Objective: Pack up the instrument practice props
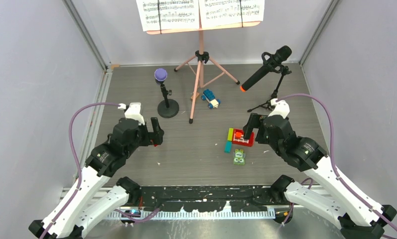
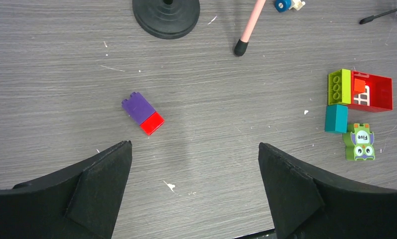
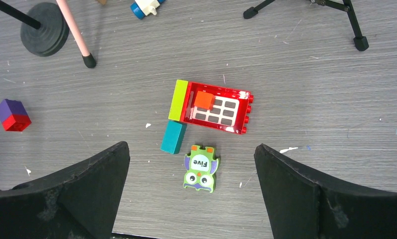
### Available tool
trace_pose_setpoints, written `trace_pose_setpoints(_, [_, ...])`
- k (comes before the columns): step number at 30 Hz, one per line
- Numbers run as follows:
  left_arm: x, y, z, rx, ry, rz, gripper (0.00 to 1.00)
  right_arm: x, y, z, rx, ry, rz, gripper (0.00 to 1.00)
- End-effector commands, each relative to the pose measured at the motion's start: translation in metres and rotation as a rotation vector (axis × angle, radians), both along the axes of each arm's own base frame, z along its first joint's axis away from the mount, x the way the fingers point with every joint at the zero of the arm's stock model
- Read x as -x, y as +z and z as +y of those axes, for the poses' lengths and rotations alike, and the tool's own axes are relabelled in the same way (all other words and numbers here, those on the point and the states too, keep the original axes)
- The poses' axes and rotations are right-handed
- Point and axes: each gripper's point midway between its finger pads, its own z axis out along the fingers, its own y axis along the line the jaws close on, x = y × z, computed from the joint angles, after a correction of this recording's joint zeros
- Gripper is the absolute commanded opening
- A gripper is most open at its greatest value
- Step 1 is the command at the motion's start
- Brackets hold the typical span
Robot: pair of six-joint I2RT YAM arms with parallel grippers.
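The pink sheet-music holder (image 1: 201, 50) stands on tripod legs at the back centre and carries two white note sheets (image 1: 169, 12). The purple-headed microphone (image 1: 160, 74) stands upright in a round-based black support (image 1: 168, 108). The black orange-tipped microphone (image 1: 263, 69) rests tilted on a black tripod support (image 1: 277, 92) at the back right. My left gripper (image 1: 156, 132) is open and empty over bare table (image 2: 195, 147), in front of the round base (image 2: 166, 17). My right gripper (image 1: 248, 130) is open and empty above the toy bricks (image 3: 192, 147).
A red window brick (image 3: 218, 107) lies with a lime brick, a teal brick and a green owl tile (image 3: 201, 168) below my right gripper. A purple-and-red brick (image 2: 142, 113) lies near my left gripper. A blue toy car (image 1: 210, 98) sits by the pink leg (image 2: 247, 30). Walls close in both sides.
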Motion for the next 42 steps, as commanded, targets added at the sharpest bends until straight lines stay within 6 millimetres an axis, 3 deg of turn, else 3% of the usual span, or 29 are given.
trace_pose_setpoints(1, [0.0,0.011,0.003,0.017,0.027,-0.02,1.0,-0.005,0.029,0.004,-0.061,-0.002,-0.071,1.0])
trace_pose_setpoints(14, [0.002,0.003,0.004,0.016,0.033,-0.004,1.0,-0.001,0.041,-0.01,-0.093,-0.067,-0.112,1.0])
trace_pose_setpoints(24, [0.005,0.029,-0.009,0.105,-0.05,-0.111,1.0,-0.001,0.045,-0.007,-0.113,-0.055,-0.118,1.0])
trace_pose_setpoints(32, [0.016,0.05,-0.011,0.094,-0.123,-0.145,0.99,-0.01,0.043,0.016,-0.119,0.028,-0.118,1.0])
trace_pose_setpoints(38, [0.03,0.062,0.002,0.04,-0.131,-0.13,0.96,-0.02,0.064,0.049,-0.175,0.174,-0.194,1.0])
trace_pose_setpoints(42, [0.037,0.067,0.018,-0.004,-0.094,-0.13,0.95,-0.044,0.078,0.071,-0.166,0.207,-0.237,1.0])
